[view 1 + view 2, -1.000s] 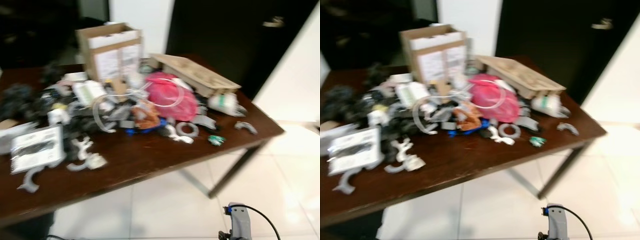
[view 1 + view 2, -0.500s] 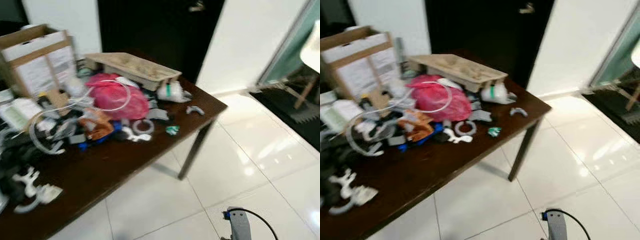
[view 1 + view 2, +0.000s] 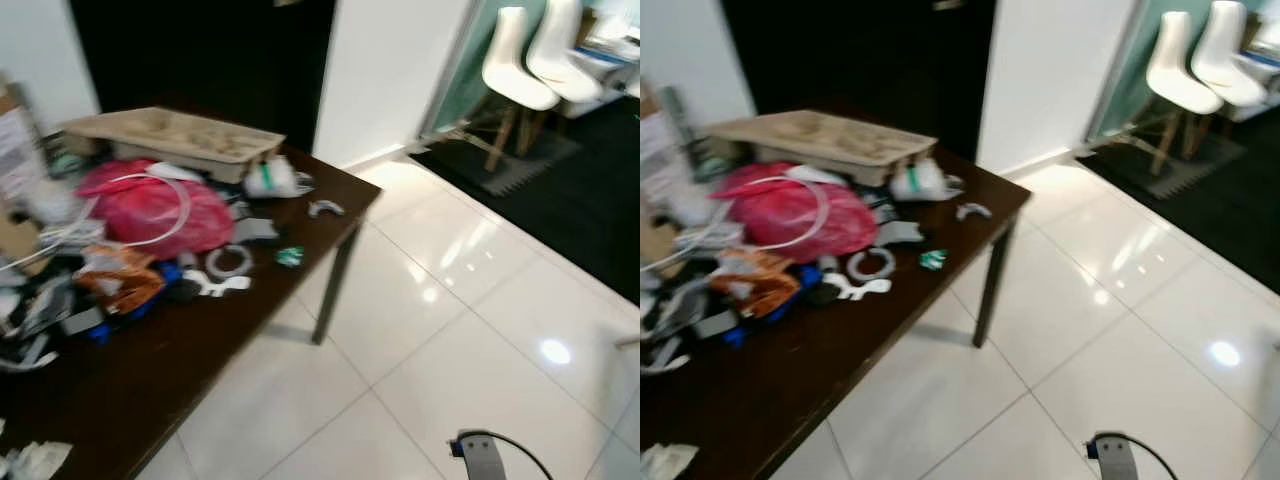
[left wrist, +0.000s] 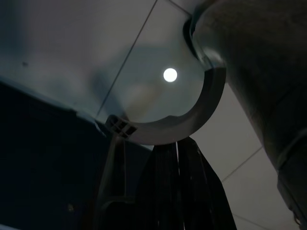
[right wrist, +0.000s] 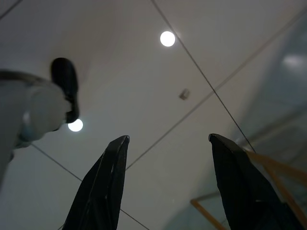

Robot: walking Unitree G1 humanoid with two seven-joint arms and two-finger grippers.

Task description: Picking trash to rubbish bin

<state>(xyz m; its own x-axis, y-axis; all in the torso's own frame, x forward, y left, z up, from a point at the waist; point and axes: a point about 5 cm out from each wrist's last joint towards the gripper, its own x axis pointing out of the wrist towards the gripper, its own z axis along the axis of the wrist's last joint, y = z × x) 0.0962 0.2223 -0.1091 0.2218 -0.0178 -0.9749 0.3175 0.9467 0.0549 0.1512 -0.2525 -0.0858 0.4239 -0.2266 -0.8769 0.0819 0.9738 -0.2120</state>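
Observation:
In the left wrist view my left gripper (image 4: 176, 143) is shut on a grey curved plastic piece (image 4: 184, 122), a half ring held over the pale tiled floor. My right gripper (image 5: 169, 139) hangs open above the tiles with nothing between its fingers; that arm's wrist (image 3: 483, 458) shows at the bottom of the eye views. On the dark wooden table (image 3: 210, 340) at the left lies a heap of trash: a red plastic bag (image 3: 150, 205), a white ring (image 3: 228, 262), a small green scrap (image 3: 290, 257) and several grey plastic bits. The eye views are blurred.
A flat cardboard tray (image 3: 170, 135) sits at the table's far side. Glossy white floor tiles (image 3: 450, 300) spread to the right of the table. Two white chairs (image 3: 520, 60) stand on a dark rug (image 3: 570, 190) at the far right. A black doorway (image 3: 200, 50) lies behind the table.
The camera has swung to the right: the table has slid to the left of the picture, and the chairs and rug have come into view. The trash itself has not moved.

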